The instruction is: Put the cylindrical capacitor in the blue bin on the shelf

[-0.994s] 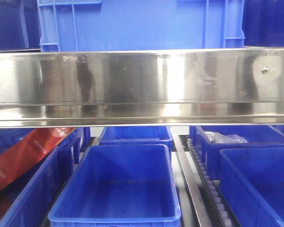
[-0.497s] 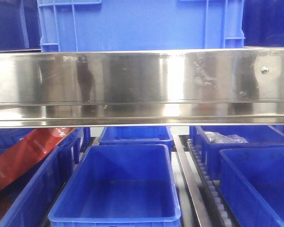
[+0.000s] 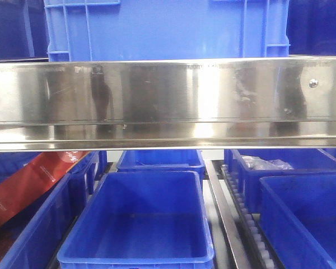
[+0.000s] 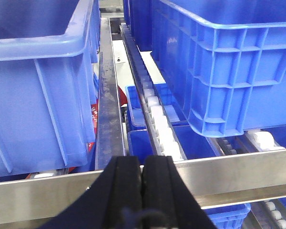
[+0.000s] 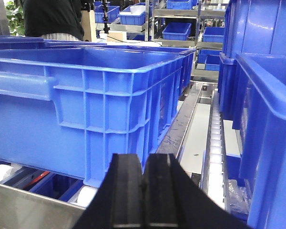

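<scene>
Shiny steel shelf, plain empty blue bin

Your left gripper shows two matte black, flat-faced fingers flaring wider toward the base; your right gripper looks identical.

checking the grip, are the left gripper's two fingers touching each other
Touching. The left wrist view shows the left gripper fingers pressed together along a thin seam, nothing visible between them.
</scene>
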Robot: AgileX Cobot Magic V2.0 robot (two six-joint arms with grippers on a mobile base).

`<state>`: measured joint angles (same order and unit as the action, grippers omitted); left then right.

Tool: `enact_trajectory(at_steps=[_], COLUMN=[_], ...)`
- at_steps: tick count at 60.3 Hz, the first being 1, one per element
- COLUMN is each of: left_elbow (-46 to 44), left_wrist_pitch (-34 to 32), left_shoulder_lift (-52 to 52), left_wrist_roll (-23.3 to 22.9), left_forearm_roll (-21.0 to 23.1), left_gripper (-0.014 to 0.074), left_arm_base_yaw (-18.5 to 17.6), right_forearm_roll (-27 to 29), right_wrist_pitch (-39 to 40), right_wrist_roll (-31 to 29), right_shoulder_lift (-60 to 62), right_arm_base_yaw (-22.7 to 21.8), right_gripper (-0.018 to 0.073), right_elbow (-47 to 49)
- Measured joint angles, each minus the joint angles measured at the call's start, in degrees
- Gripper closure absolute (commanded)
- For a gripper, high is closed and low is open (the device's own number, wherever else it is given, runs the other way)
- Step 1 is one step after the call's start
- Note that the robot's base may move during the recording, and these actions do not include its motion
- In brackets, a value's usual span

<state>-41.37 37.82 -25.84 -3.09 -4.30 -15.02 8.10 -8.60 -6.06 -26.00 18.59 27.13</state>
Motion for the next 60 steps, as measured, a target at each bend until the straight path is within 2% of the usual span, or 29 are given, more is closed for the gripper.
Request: enact_trajectory(at_steps=[12, 21, 27, 32, 54, 60], left_elbow=[0.0, 2.1, 6.8, 11.6, 37.3, 40.9], left_wrist_pitch=[-0.1, -1.8, -6.1, -10.3, -31.3, -34.4], left_shoulder_lift=[0.4, 4.2, 9.0, 12.6, 25.2, 25.4], left_wrist_roll=[0.0, 0.0, 0.0, 0.0, 0.0, 0.0], left_forearm_roll=[0.0, 0.5, 1.9, 2.0, 2.3, 2.3], left_gripper=[0.0707, 0.0707, 0.0707, 0.0707, 0.0707, 0.0707], left_arm_base_yaw=[0.6, 5.1, 9.1, 10.5, 11.0, 11.0], right_forearm_roll=[0.0, 0.0, 0.0, 0.0, 0.0, 0.0], right_wrist_pitch=[0.0, 0.0, 0.0, 0.0, 0.2, 0.2], right_wrist_roll=[0.0, 0.0, 0.0, 0.0, 0.0, 0.0], right_shoulder_lift=[0.0, 0.0, 0.0, 0.0, 0.0, 0.0], right_arm_base_yaw=[0.0, 0.0, 0.0, 0.0, 0.0, 0.0], right_gripper=[0.0718, 0.0718, 0.0718, 0.0718, 0.0718, 0.0718], right_elbow=[0.0, 0.0, 0.0, 0.0, 0.0, 0.0])
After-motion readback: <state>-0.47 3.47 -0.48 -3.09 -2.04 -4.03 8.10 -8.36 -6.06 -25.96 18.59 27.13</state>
